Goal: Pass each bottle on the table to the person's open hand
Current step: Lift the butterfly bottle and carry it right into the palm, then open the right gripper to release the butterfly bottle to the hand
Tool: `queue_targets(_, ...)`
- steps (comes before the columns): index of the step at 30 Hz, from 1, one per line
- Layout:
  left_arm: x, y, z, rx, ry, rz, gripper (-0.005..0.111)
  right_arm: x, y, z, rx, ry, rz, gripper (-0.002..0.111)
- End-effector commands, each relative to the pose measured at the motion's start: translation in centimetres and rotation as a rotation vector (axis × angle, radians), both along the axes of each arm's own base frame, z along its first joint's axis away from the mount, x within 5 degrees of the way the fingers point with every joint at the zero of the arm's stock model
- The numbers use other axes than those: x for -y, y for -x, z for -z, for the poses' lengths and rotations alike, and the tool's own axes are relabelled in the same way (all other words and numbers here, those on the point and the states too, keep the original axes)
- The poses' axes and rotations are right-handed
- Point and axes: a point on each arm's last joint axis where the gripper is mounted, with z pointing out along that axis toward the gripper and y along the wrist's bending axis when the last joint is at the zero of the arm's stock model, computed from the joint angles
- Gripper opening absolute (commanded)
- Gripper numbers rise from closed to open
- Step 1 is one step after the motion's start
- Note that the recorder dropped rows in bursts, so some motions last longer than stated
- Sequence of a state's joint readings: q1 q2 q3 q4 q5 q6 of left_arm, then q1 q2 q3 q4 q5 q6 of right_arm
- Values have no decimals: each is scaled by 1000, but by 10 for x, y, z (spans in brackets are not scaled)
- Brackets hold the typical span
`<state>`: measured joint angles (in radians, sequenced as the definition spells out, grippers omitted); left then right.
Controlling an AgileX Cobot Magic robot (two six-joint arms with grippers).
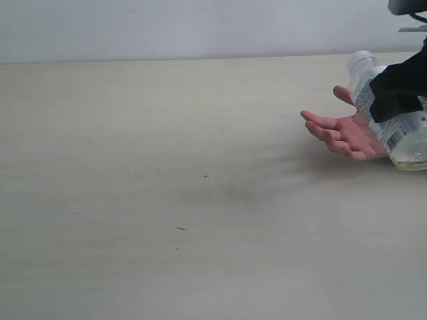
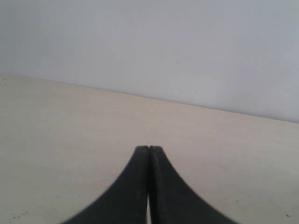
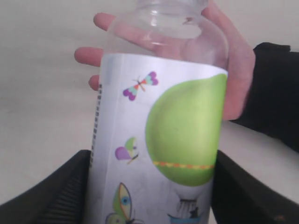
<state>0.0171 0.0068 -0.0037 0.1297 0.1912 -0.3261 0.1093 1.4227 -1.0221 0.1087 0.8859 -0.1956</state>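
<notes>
At three o'clock in the exterior view, the clear white-capped plastic bottle with the green-balloon label (image 1: 400, 137) is held above the person's open hand (image 1: 343, 133), the right pincer (image 3: 156, 186) clamped on its sides. Released before those fingers (image 1: 323, 124) curl (they lie flat), it could roll onto the pale beige bench (image 1: 167, 167). The left pincer (image 2: 149, 150) is pressed together.

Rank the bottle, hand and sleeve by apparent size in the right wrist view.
1. The bottle, inflated by nearness to the camera.
2. The hand and the sleeve: visible parts look alike, unranked.
</notes>
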Motion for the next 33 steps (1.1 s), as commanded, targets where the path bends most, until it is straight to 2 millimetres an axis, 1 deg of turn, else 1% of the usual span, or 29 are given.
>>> queue_targets(1, 0, 0, 1, 6, 5, -1, 0, 0, -15, 20, -7, 7, 2, 0)
queue_targets(8, 0, 0, 1, 6, 5, -1, 0, 2, -34, 49, -23, 48, -7, 0)
queue_targets(13, 0, 0, 1, 6, 5, -1, 0, 0, -45, 63, 5, 53, -13, 0)
queue_targets(19, 0, 0, 1, 6, 5, -1, 0, 0, -54, 70, 53, 53, -10, 0)
queue_targets(29, 0, 0, 1, 6, 5, -1, 0, 0, -60, 89, 16, 62, -13, 0)
queue_targets(33, 0, 0, 1, 6, 5, -1, 0, 0, -61, 89, 21, 62, -12, 1)
